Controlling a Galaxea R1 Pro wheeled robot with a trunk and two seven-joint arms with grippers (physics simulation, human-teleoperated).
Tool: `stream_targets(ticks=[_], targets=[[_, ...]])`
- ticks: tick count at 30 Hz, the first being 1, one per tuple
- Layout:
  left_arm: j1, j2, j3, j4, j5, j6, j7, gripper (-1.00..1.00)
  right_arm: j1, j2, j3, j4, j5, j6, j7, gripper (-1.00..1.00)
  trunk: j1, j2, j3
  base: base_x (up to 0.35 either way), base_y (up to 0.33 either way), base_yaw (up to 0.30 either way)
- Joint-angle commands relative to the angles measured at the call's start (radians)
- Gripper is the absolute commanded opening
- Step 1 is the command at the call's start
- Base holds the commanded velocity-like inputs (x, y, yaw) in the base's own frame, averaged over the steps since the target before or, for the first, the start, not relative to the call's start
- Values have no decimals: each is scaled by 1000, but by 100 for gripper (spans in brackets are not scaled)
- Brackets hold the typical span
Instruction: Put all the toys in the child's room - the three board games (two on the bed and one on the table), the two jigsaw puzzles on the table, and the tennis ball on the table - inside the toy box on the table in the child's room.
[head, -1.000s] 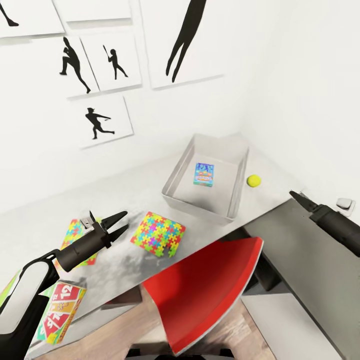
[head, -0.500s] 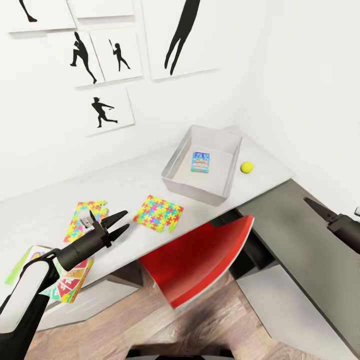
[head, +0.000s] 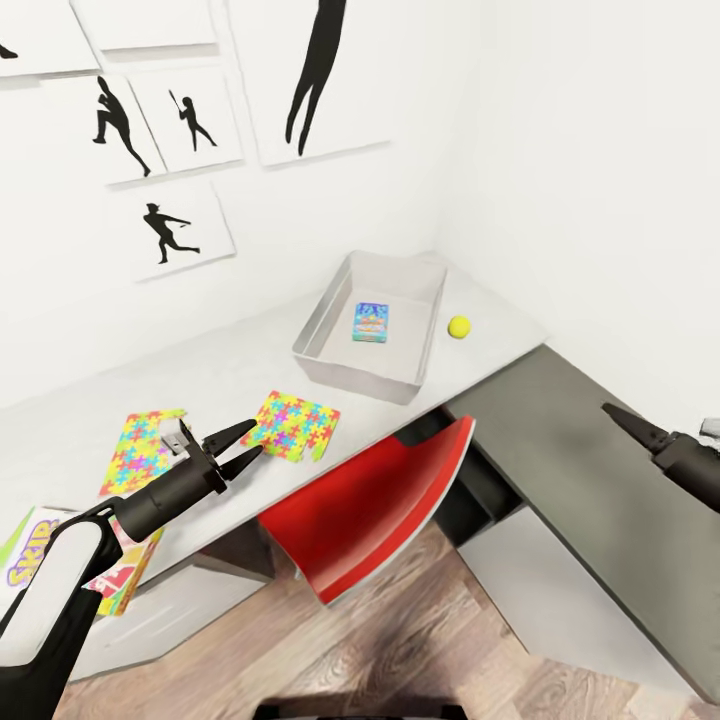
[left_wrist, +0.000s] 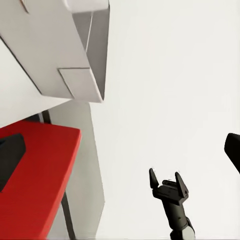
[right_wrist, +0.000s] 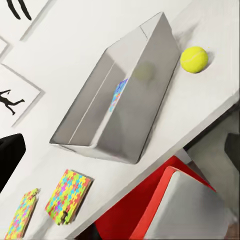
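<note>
Nearest, at the left, the left gripper (head: 240, 447) hangs just over the near edge of the table (head: 230, 375), its two fingers spread apart and holding nothing. Beneath its forearm, at the table's near-left end, lies the Skip-Bo board game (head: 70, 560), partly hidden by the arm. A red chair (head: 365, 505) stands tucked under the table's near edge, in the middle of the scene.

At the right, the right gripper (head: 622, 421) hovers over the darker grey corner section (head: 570, 450); its fingers look drawn together to one point from the head camera, while the left wrist camera shows that gripper (left_wrist: 168, 180) with two prongs apart, so I cannot tell whether it is open.

Just beyond the left gripper lie the two jigsaw puzzles: one (head: 291, 424) right past the fingertips, the other (head: 138, 450) further left. Farther back, near the room's corner, sits the toy box (head: 330, 330) with the small blue board game (head: 370, 322) flat inside it. The tennis ball (head: 459, 326) rests on the table just right of the box, apart from its wall. Silhouette prints (head: 165, 228) hang on the far wall.
</note>
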Motion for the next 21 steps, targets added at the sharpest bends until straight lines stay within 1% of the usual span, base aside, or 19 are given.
stream_targets(ticks=[1, 3, 4, 7, 8, 10, 16, 19, 21], targets=[[0, 0, 1, 0, -1, 5, -3, 100, -1, 0, -1, 0, -1, 6, 2, 100, 1, -2, 0, -17, 0, -214], [-1, -8, -7, 0, -1, 4, -5, 100, -6, 0, 0, 0, 0, 26, -44, 100, 1, -2, 2, -12, 0, -219], [-1, -8, -7, 0, -1, 4, -5, 100, -6, 0, 0, 0, 0, 26, -44, 100, 1, -2, 3, -11, 0, -220], [-3, -17, -16, 0, -2, 4, -7, 100, -11, 1, 3, 0, 1, 43, -116, 100, 1, -2, 6, -7, 0, -226], [-3, -17, -16, 0, -2, 4, -7, 100, -11, 1, 3, 0, 1, 43, -116, 100, 1, -2, 7, -6, 0, -229], [-4, -22, -19, 0, -2, 4, -8, 100, -14, 2, 7, 2, 1, 50, -154, 100, 1, -2, 9, -4, 0, -234], [-6, -28, -23, 0, -2, 4, -9, 100, -22, 3, 19, 6, 1, 55, -189, 100, 1, -2, 15, -3, 0, -239], [-9, -36, -25, 0, -2, 4, -11, 100, -28, 4, 36, 9, 1, 58, -207, 100, 1, -2, 18, -1, 0, -243], [-10, -39, -25, 0, -2, 4, -12, 100, -29, 5, 40, 9, 1, 59, -211, 100, 1, -2, 19, -1, 0, -245]])
